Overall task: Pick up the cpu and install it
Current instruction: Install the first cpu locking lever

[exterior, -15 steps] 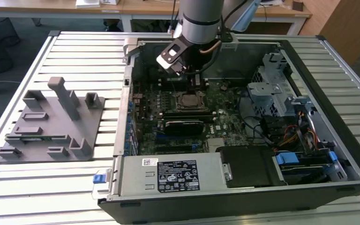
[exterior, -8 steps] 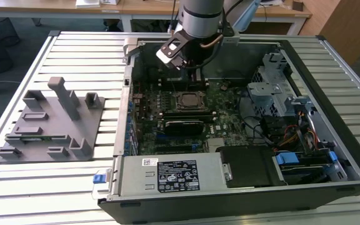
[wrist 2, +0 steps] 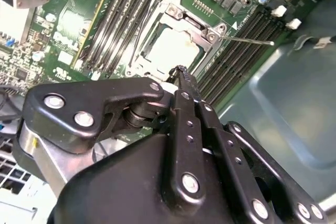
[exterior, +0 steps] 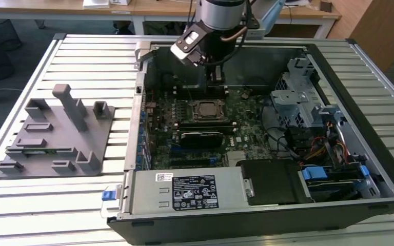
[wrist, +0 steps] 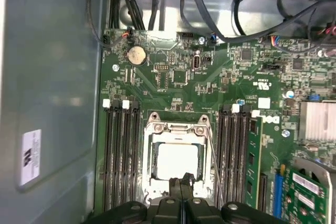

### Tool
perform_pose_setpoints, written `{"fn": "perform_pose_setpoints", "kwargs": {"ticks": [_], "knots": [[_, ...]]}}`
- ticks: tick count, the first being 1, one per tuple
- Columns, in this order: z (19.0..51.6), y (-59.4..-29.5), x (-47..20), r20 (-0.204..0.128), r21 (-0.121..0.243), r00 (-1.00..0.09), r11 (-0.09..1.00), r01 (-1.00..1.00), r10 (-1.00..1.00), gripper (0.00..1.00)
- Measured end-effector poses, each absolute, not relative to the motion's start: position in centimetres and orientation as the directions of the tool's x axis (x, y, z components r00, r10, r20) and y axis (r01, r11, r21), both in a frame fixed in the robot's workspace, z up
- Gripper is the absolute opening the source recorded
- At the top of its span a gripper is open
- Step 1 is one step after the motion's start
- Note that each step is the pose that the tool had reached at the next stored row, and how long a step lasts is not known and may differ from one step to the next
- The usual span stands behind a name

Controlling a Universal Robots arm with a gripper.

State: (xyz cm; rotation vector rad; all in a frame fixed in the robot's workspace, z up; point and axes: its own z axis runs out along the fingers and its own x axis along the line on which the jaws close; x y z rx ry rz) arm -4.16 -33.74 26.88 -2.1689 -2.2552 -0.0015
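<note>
The arm [exterior: 217,20] reaches down from above into the open computer case [exterior: 266,215], which lies on its side on the slatted counter [exterior: 60,205]. Its wrist is roughly vertical and the end effector [exterior: 215,77] points at the motherboard [exterior: 245,110] near the socket [exterior: 206,110]. In both wrist views the end effector [wrist: 181,183] has its two fingers pressed together with only a thin seam between them, and they grip nothing. The tips hang over the edge of the socket frame; they do not touch it. The cpu [wrist: 178,161] lies flat inside the socket, its pale metal top bare and level, and the second wrist view shows it [wrist 2: 170,48] just past the fingertip [wrist 2: 181,72]. A thin wire lever [wrist: 214,166] runs along one side of the socket and stands a little out from it. Rows of black memory slots [wrist: 122,156] flank the socket on both sides, and a coin battery [wrist: 137,54] sits further up the board beside dark cables [wrist: 131,3]. In the exterior view a power supply [exterior: 183,192] fills the near corner of the case and a metal drive cage [exterior: 307,87] stands at the exterior view's right. A grey fixture [exterior: 57,136] with upright posts rests on the counter well apart, at the exterior view's left.
</note>
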Motion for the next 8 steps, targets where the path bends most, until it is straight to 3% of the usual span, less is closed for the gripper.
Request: {"fn": "perform_pose_setpoints", "kwargs": {"ticks": [8], "knots": [[27.75,-33.74,-4.16,0.008,-0.008,-0.088,0.088,0.996,0.996,0.11]]}}
